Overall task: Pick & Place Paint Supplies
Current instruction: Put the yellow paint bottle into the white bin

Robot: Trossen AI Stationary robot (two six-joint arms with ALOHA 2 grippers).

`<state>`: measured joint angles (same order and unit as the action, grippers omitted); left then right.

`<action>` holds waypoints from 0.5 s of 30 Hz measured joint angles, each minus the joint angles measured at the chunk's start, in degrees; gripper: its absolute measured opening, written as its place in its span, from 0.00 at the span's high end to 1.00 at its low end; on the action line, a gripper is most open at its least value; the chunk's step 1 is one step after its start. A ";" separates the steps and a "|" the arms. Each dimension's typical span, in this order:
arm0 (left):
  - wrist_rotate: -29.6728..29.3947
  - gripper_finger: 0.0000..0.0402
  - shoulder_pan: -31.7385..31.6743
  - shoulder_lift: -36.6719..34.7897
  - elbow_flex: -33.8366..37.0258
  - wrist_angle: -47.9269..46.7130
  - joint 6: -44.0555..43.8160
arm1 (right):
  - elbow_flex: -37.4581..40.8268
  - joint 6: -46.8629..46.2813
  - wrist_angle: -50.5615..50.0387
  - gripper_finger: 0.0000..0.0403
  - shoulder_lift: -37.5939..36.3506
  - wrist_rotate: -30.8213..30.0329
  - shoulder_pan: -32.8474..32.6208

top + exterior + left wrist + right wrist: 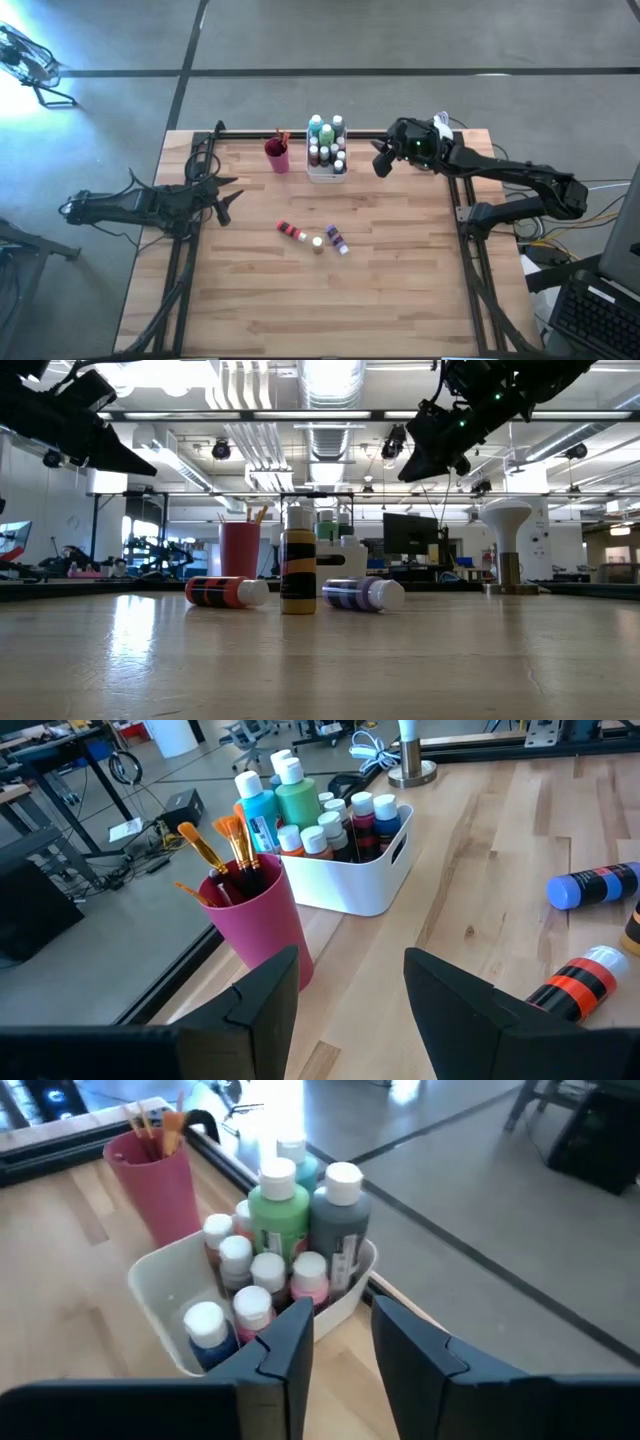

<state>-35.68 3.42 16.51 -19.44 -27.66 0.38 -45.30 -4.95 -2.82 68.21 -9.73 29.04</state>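
Fingers of my right gripper (381, 160) stood apart and empty beside the white tray (160, 1295) already crowded with paint bottles (278, 1215), while three bottles (317, 238) remained mid-table and my left gripper (226, 201) waited, spread.

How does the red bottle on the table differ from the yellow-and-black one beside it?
The red paint bottle with a black band lies on its side; the yellow paint bottle with black bands stands upright. The red one's white cap shows clearly, pointing sideways; the yellow one's white cap points up. Both rest on the wooden table, outside the tray.
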 joint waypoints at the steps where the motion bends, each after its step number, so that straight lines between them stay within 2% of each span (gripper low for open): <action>1: 0.00 0.53 0.00 0.00 0.00 0.00 0.00 | -0.25 0.34 0.01 0.74 -0.02 1.13 0.00; 6: 0.02 0.53 0.00 0.07 0.00 0.00 0.02 | -2.18 -0.05 0.59 0.72 -0.09 9.75 -0.11; 11: 0.04 0.53 0.00 0.07 0.00 0.00 0.02 | -2.29 -1.15 2.61 0.69 0.19 12.08 -1.45; 15: 0.06 0.53 0.00 0.07 0.00 -0.02 0.02 | -2.27 -1.64 3.20 0.66 0.19 16.56 -3.46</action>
<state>-35.62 3.42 16.58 -19.44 -27.68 0.40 -47.58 -6.60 0.37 68.40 6.82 25.58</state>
